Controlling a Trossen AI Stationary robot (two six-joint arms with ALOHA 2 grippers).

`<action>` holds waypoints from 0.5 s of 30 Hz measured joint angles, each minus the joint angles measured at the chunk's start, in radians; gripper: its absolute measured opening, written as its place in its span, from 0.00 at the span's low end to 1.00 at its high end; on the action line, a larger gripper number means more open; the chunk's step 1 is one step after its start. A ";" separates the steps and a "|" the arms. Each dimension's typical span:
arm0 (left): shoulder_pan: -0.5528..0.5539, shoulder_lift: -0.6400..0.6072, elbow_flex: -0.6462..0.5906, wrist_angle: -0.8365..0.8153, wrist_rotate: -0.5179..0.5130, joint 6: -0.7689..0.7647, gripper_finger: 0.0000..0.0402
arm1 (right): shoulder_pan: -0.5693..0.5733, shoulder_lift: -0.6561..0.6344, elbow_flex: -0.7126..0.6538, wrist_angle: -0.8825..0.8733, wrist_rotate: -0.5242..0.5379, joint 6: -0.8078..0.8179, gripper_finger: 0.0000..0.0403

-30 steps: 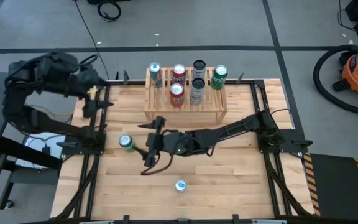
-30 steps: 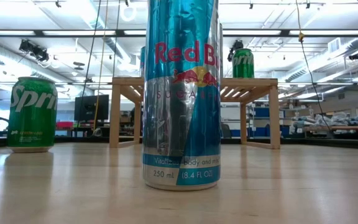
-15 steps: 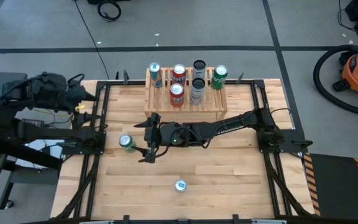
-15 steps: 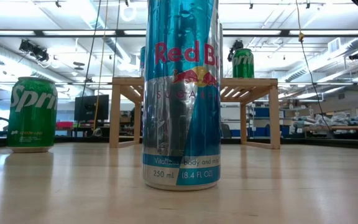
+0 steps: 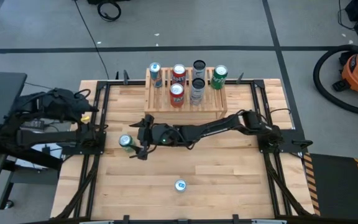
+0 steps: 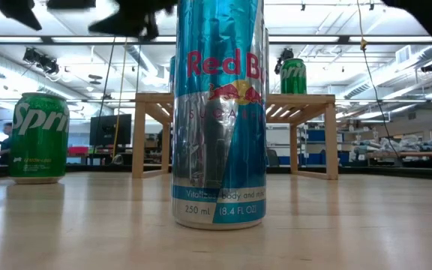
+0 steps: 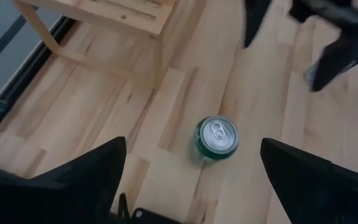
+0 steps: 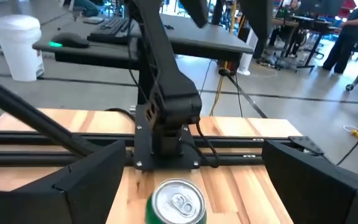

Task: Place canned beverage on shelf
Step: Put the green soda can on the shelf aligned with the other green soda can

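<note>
A green Sprite can [image 5: 126, 142] stands upright on the wooden table, left of centre. It also shows in the right wrist view [image 8: 176, 202] and the left wrist view [image 7: 216, 137]. My right gripper [image 5: 138, 138] is open just right of the can, higher than its top, one finger to each side, touching nothing. The light wood shelf [image 5: 185, 107] stands at the table's far edge and carries several cans. My left gripper [image 5: 84, 116] is open and empty, drawn back at the table's left edge.
A tall blue and silver Red Bull can [image 5: 179, 185] stands upright near the table's near edge and fills the low view [image 6: 220, 112]. Black frame rails [image 5: 98, 155] run along both sides of the table. Bare wood lies between the shelf and the Red Bull can.
My right gripper has gone toward the table's left edge, still open, nearing the green can, and now shows at the top of the low view. My left arm has come down and folded back beside the table's left edge. The cans have not moved.
</note>
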 joint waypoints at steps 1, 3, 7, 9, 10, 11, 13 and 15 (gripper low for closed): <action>0.000 -0.019 -0.022 0.010 0.002 -0.005 0.93 | -0.007 0.015 0.000 0.018 -0.010 0.007 0.96; 0.000 -0.057 -0.065 0.035 0.010 -0.024 0.93 | -0.018 0.047 0.000 0.066 -0.024 0.011 0.96; 0.000 -0.118 -0.148 0.067 0.032 -0.048 0.93 | -0.031 0.110 0.000 0.146 -0.027 0.010 0.96; 0.000 -0.141 -0.184 0.075 0.039 -0.055 0.93 | -0.036 0.128 -0.001 0.172 -0.029 0.011 0.96; 0.000 -0.151 -0.202 0.079 0.039 -0.057 0.93 | -0.038 0.134 -0.001 0.186 -0.036 0.019 0.96; 0.000 -0.160 -0.218 0.083 0.039 -0.061 0.93 | -0.039 0.140 0.000 0.191 -0.044 0.029 0.96; 0.000 -0.173 -0.247 0.103 0.039 -0.075 0.93 | -0.043 0.151 0.000 0.195 -0.068 0.043 0.96; 0.000 -0.182 -0.277 0.130 0.039 -0.079 0.93 | -0.044 0.163 0.000 0.196 -0.086 0.047 0.96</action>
